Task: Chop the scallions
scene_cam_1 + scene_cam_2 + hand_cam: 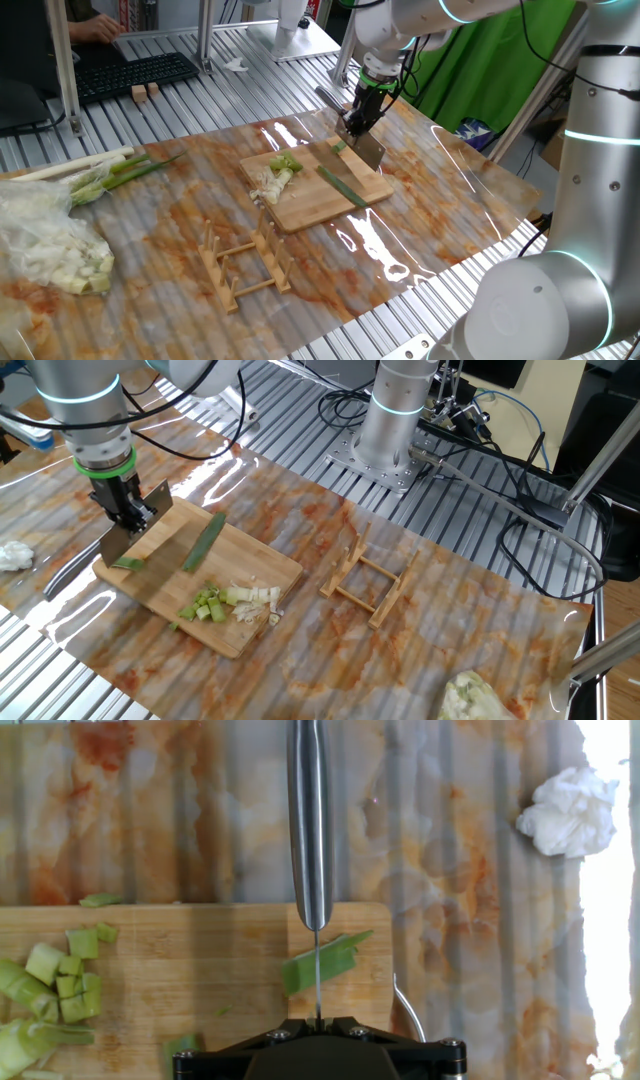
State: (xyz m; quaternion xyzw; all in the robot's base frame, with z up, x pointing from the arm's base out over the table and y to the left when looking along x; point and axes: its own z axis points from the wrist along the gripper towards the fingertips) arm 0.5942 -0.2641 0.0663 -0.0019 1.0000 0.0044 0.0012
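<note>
Scallions (228,604): chopped bits heaped on the cutting board (262,568), one short piece of green leaf (318,963) under the blade.
Gripper (128,510): clenched on the knife (135,538).
Technique: likely press straight down, blade square across the leaf.

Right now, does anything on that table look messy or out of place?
A little. One green scallion bit lies off the cutting board, on the table just past its edge. A crumpled white wad sits loose on the table beyond the board. Otherwise the chopped pieces are heaped on the board, and the knife hovers over a piece of leaf.
</note>
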